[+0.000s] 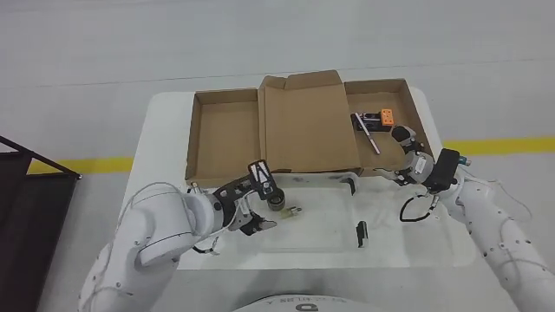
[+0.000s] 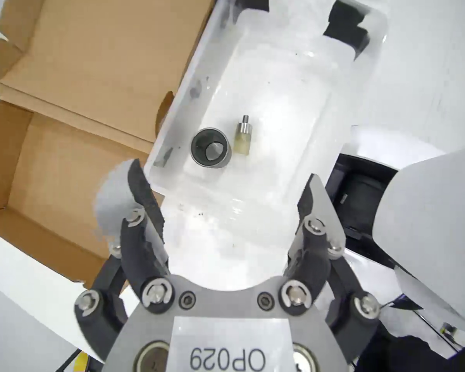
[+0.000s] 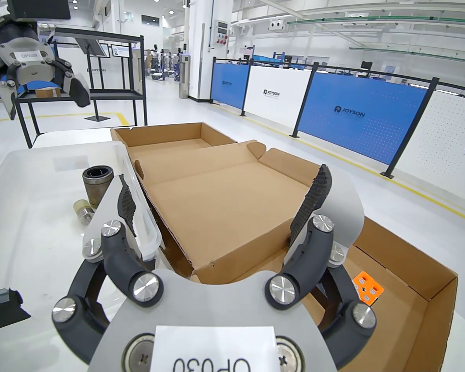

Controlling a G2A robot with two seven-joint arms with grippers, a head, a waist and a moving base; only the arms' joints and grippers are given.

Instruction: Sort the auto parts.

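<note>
- Left pincer [image 2: 224,179]: spread wide, nothing held, hung above the left end of the clear tray [image 2: 279,90].
- Right pincer [image 3: 223,185]: spread too, nothing gripped, held over the right end of the cardboard box [image 1: 225,130], close to the tray rim.
- Two parts are counted in the tray, just beside each other; contact cannot be told.
- One dark metal sleeve [image 2: 210,152]: stood upright, long axis vertical, open bore faced up.
- One small stud part [image 2: 243,138]: laid on its side, long axis along the tray's length. The thin stud is pointed toward the tray end with the two black clips [image 2: 348,21], away from the left pincer.
- One box is set on the white tabletop [image 1: 165,130] just behind the tray. Two open compartments are seen, with a flap folded between.
- Right compartment: one orange block [image 1: 386,117] and one thin rod [image 1: 368,136], laid flat and slanted across the floor.
</note>
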